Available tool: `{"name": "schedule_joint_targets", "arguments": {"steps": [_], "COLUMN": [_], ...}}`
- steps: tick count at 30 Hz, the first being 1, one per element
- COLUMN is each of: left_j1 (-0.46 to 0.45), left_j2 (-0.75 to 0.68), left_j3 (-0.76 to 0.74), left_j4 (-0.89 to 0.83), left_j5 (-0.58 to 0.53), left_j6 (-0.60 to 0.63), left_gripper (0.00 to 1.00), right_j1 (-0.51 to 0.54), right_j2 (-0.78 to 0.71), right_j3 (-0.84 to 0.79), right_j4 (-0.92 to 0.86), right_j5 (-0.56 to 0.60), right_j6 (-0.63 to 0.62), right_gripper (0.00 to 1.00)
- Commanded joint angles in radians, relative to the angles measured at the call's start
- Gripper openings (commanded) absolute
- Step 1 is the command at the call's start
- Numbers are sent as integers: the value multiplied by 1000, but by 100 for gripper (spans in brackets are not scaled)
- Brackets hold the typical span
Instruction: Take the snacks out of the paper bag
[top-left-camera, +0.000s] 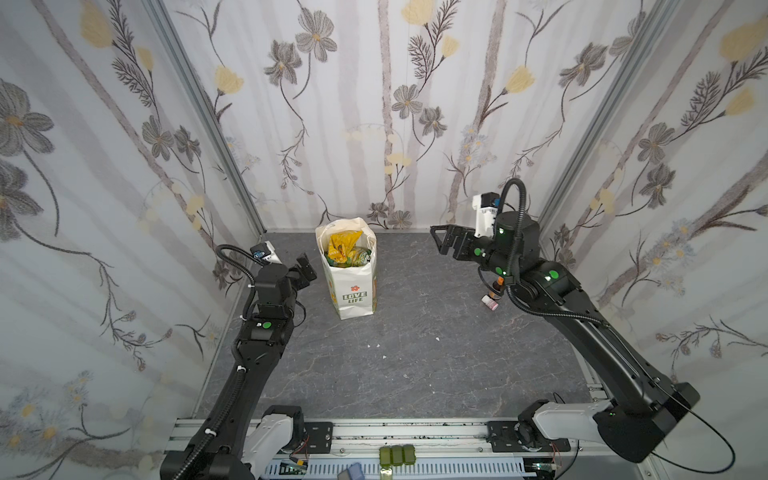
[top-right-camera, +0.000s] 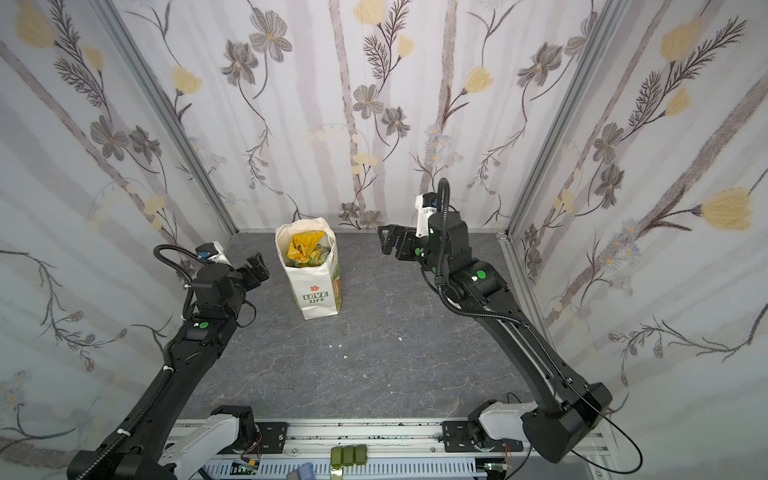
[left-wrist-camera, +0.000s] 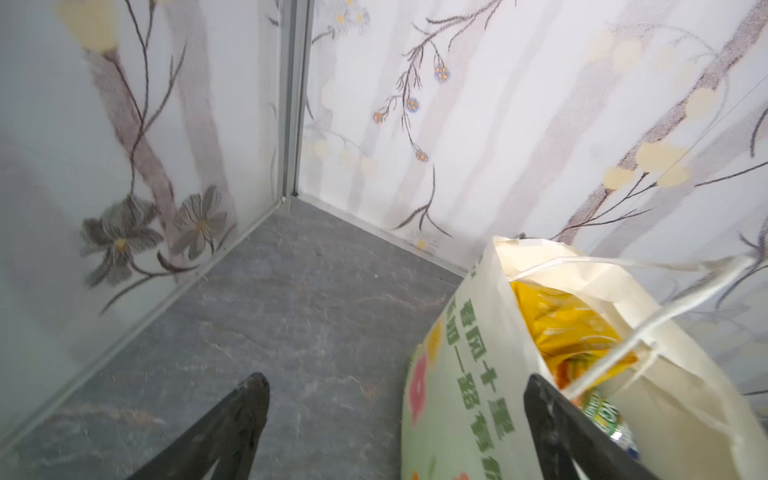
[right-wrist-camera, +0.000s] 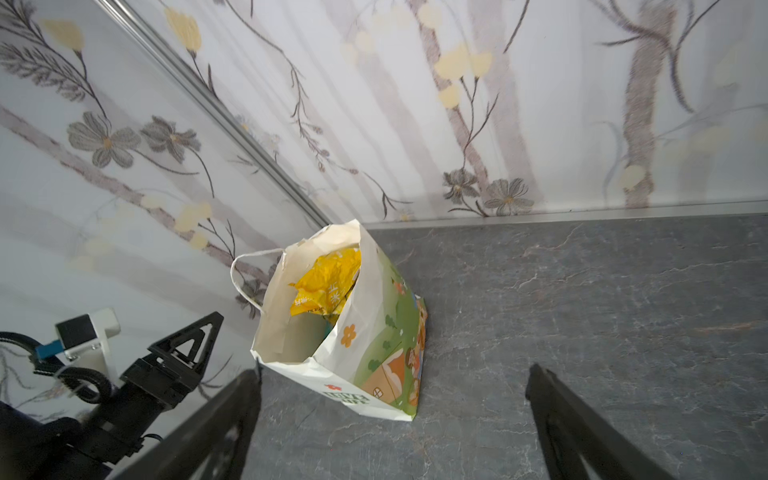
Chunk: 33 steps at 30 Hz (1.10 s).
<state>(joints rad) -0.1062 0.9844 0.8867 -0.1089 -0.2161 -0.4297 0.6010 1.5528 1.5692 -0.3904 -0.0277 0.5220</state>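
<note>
The paper bag (top-left-camera: 353, 293) stands upright on the worktop (top-left-camera: 415, 357), snacks (top-left-camera: 341, 248) inside; left tool (top-left-camera: 306, 267) and right tool (top-left-camera: 439, 240) flank it, both wide, empty.

Beside the matt black left gripper (top-left-camera: 306, 269), the tall white paper bag (top-left-camera: 353, 296) looks matt and creased. The crinkly yellow and green snack packets (top-left-camera: 344, 248) inside are glossy. The grey stone-look tabletop (top-left-camera: 415, 357) is smooth and dull.
</note>
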Motion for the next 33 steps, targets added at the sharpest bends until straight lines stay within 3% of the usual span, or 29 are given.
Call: {"name": "schedule_joint_targets", "arguments": {"steps": [1, 6, 10, 14, 18, 21, 24, 29, 33], "left_j1": [-47, -225, -246, -240, -194, -185, -141, -111, -84], "left_j2": [12, 138, 311, 403, 521, 567, 587, 604, 612], "left_j3": [169, 471, 725, 772, 811, 801, 753, 735, 688], "left_j4": [-402, -620, -808, -780, -778, -740, -689, -648, -600], "left_j5": [-18, -67, -65, -96, 28, 59, 127, 145, 259], "left_j6": [-294, -310, -310, -213, -212, -197, -238, -227, -232], "left_gripper": [92, 89, 89, 89, 89, 84, 70, 48, 34], "right_j1": [52, 112, 125, 126, 126, 115, 108, 107, 91], "right_j2": [162, 459, 654, 750, 796, 823, 835, 830, 833], "right_j3": [159, 503, 719, 770, 771, 771, 771, 769, 769], "right_j4": [-70, -193, -259, -257, -247, -246, -246, -261, -264], "right_j5": [-10, 47, 31, -10, -50, -90, -150, -153, -198], "right_j6": [-20, -31, -41, -15, -17, -5, 21, 39, 60], "right_gripper": [100, 99, 97, 94, 86, 69, 56, 31, 11]}}
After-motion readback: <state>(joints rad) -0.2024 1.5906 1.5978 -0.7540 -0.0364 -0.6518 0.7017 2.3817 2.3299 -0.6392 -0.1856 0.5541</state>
